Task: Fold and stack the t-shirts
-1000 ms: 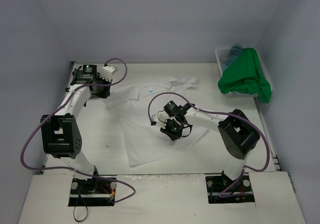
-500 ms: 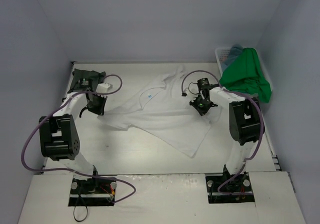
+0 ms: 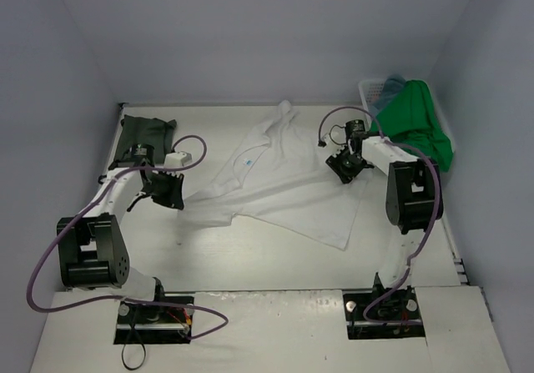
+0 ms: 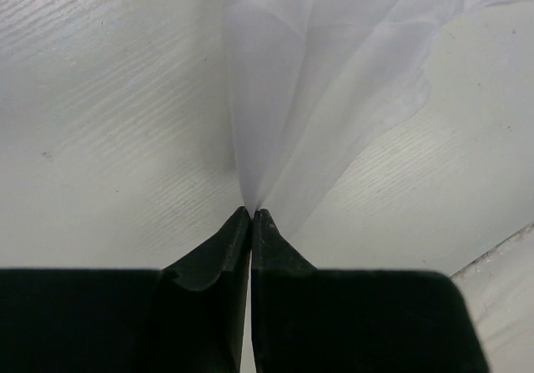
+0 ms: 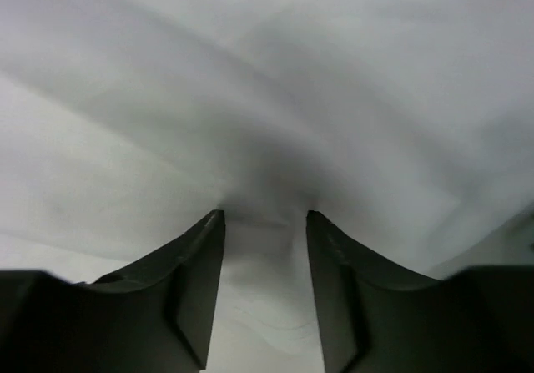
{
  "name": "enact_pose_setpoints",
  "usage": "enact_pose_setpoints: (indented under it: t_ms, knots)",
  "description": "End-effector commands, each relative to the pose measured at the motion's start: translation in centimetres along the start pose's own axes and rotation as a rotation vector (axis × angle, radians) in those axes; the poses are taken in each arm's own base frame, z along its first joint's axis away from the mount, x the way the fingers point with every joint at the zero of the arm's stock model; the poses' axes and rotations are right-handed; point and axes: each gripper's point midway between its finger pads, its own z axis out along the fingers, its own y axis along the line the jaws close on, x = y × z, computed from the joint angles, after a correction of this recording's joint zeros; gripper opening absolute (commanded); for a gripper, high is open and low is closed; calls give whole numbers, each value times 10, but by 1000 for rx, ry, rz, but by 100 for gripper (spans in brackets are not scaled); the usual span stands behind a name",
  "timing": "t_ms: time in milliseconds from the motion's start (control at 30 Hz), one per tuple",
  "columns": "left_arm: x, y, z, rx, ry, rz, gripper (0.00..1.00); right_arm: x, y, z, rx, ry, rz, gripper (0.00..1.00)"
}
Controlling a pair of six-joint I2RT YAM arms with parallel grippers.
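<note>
Pale lilac-grey walls [image 3: 250,31] on three sides of a white worktop [image 3: 250,264]. Spread loosely across its middle: white t-shirt [image 3: 284,189], wrinkled, collar with a small blue label toward the far left, hem toward the near right, long axis slanting between the two. One sleeve bunched up toward the far wall, the other drawn out to the left. Pinched on that left sleeve's edge: left tool [image 4: 252,213], tips fully closed with the cloth fanning out from them. At the shirt's right side: right tool [image 5: 265,216], jaws standing partly apart, tips against the white cloth without pinching it.

Folded in the far left corner, apart from the white one: dark grey-green t-shirt [image 3: 143,131]. In the far right corner: white lattice basket [image 3: 365,93], with a bright green t-shirt [image 3: 409,127] draped over its near rim and a teal-blue t-shirt [image 3: 390,83] showing inside behind it.

Counted: four t-shirts, one basket, two arms.
</note>
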Motion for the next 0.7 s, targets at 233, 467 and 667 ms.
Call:
enact_pose_setpoints:
  t_ms: [233,467,667]
  knots:
    - [-36,-18,-15,102,-86,-22,0,-40,100,-128,-1,-253,-212,63]
    - [-54,-14,-14,129,-74,-30,0,24,190,-94,-93,-71,-460,64]
    - [-68,-9,-19,115,-69,-25,0,88,207,-67,-122,123,-547,67]
